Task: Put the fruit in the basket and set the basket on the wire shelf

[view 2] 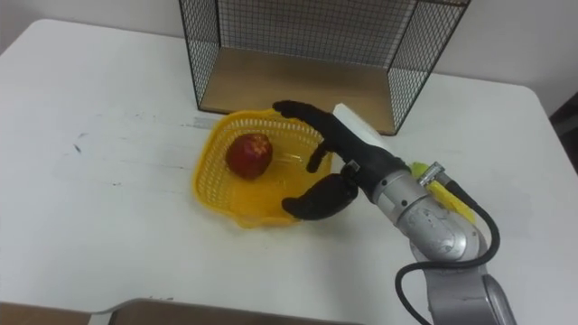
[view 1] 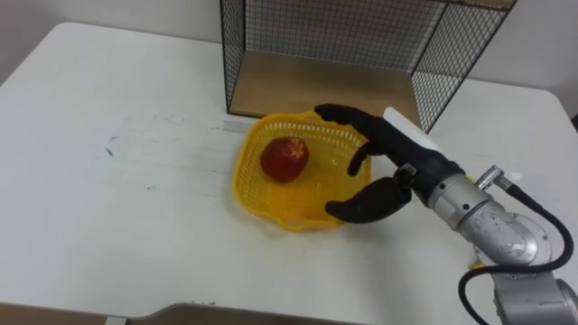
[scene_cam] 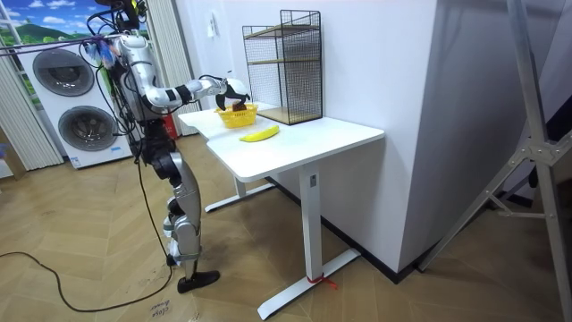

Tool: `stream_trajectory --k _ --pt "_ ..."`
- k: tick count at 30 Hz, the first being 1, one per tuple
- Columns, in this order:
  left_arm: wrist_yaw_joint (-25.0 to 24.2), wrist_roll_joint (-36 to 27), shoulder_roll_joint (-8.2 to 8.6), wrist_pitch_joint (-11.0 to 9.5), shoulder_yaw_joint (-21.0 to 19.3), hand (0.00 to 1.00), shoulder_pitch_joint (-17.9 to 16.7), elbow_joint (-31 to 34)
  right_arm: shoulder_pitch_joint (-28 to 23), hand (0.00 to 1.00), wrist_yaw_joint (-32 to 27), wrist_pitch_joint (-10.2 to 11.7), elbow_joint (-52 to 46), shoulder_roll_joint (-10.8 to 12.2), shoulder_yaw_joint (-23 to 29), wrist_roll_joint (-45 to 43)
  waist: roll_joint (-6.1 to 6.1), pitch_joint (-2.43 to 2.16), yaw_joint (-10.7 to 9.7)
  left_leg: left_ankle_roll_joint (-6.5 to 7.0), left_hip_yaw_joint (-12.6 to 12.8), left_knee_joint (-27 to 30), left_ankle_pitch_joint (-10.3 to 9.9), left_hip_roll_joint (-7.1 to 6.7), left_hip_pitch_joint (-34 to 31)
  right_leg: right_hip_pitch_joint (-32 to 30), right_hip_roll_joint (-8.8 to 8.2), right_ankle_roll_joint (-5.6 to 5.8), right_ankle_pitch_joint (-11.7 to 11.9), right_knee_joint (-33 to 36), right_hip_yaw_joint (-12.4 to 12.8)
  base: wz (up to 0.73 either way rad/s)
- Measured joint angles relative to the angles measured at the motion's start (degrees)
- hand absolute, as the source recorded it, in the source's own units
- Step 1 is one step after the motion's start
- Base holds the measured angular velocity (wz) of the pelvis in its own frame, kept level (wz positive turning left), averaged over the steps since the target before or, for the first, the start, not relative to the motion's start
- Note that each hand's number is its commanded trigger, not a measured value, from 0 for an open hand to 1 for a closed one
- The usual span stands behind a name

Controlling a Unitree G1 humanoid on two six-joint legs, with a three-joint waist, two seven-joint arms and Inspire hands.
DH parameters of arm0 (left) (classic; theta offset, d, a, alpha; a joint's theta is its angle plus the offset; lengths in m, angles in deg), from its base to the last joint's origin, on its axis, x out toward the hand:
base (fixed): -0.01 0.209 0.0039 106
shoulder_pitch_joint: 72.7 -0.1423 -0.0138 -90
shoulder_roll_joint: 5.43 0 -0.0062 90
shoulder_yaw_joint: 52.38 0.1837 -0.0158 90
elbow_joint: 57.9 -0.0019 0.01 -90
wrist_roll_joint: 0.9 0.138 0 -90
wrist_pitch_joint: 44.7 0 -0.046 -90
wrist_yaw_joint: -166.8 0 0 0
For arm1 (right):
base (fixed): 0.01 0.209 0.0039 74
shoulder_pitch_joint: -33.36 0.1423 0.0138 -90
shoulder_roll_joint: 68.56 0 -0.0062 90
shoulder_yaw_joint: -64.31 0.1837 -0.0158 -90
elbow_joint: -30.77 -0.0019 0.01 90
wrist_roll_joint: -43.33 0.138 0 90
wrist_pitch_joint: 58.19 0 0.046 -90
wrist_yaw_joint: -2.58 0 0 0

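Observation:
A yellow mesh basket (view 1: 246, 171) sits on the white table just in front of the wire shelf (view 1: 233, 63). A red apple (view 1: 284, 158) lies inside it, towards its left side. My right hand (view 1: 390, 152), black, comes in from the right and hovers over the basket's right half; its fingers are spread towards the far rim and the thumb is over the near rim, holding nothing. A yellow banana (scene_cam: 259, 133) lies on the table to the right of the basket, and its tip (view 2: 444, 197) peeks out behind my forearm.
The wire shelf has a wooden floor (view 1: 316, 86) and an open front facing the basket. The white table (view 1: 108, 181) stretches wide to the left. In the room view the robot stands at the table's end, with washing machines (scene_cam: 63, 98) behind it.

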Motion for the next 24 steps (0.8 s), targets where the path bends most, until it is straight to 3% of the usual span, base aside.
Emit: stream_trajectory --k 24 --pt "0.07 -0.08 0.04 -0.07 0.11 0.0 -0.47 -0.05 0.0 0.0 -0.32 0.06 -1.25 0.89 0.25 0.24 0.28 0.11 -0.89 0.0 -0.15 0.22 0.0 0.01 -0.09 0.31 -0.13 0.0 0.0 -0.04 -0.77 0.01"
